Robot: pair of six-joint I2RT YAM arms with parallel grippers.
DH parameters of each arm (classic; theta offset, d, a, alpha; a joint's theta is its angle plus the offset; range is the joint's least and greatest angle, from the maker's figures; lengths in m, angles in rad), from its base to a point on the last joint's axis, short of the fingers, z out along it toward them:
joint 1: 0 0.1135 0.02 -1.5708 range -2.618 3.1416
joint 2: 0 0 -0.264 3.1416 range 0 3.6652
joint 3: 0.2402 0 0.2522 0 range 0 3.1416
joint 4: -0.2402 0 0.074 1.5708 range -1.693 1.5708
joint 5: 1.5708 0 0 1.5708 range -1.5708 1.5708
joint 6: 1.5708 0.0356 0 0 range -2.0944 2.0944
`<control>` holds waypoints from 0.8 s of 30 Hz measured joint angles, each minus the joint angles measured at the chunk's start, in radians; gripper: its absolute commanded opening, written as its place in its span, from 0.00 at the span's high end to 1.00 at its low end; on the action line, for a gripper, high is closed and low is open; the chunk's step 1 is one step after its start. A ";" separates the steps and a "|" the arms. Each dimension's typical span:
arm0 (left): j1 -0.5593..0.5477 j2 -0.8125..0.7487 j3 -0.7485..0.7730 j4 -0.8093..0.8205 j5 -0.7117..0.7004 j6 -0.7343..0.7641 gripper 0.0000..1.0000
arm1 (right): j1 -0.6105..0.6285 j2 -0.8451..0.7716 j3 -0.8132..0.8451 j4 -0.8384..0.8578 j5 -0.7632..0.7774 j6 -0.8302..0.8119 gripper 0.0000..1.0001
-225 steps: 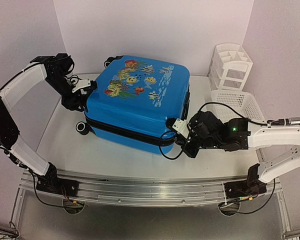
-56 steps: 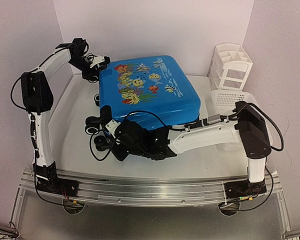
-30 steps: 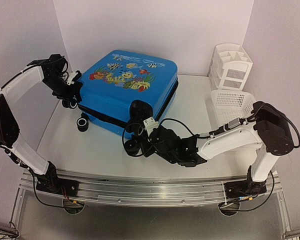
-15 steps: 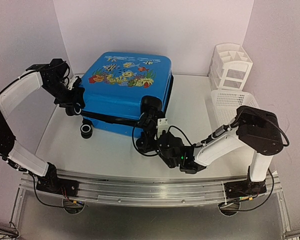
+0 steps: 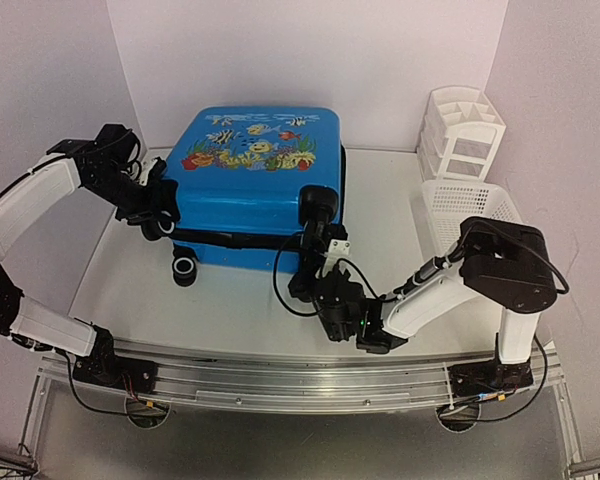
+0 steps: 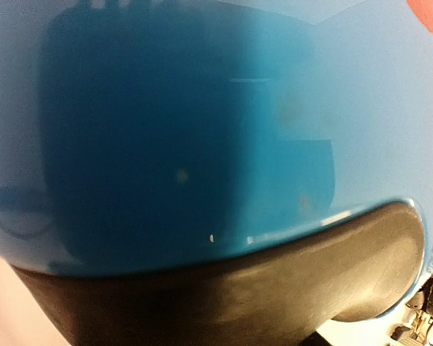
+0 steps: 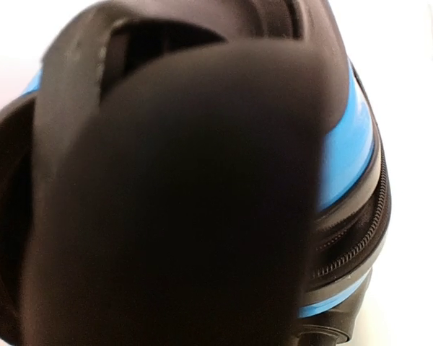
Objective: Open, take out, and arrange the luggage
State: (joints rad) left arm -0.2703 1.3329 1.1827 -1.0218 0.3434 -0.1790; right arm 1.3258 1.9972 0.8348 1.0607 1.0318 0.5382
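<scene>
Bright blue hard-shell fish-print luggage [image 5: 250,185] lay closed. L end effector [image 5: 162,205] was at its left side, grip unclear. R end effector [image 5: 312,240] was at its near-right corner, fingers together.

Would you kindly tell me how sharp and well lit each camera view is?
Top external view: evenly lit and sharp, the suitcase casting only soft shadows. Left wrist view: too close, the blue shell soft, with a dark reflection and a glare line. Right wrist view: a blurred black shape fills most of the frame; only the zipper looks crisp.
</scene>
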 measured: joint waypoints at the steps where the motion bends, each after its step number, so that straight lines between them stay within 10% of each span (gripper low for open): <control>1: -0.001 -0.006 -0.006 0.005 0.007 -0.008 1.00 | 0.000 0.000 0.001 0.001 0.010 0.005 1.00; 24: -0.093 -0.036 -0.004 0.009 -0.053 -0.118 1.00 | 0.032 0.073 0.195 -0.216 0.228 -0.139 1.00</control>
State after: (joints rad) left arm -0.3634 1.2968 1.1786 -1.0126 0.2904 -0.2965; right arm 1.3578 2.0705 1.0298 0.8448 1.2603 0.3991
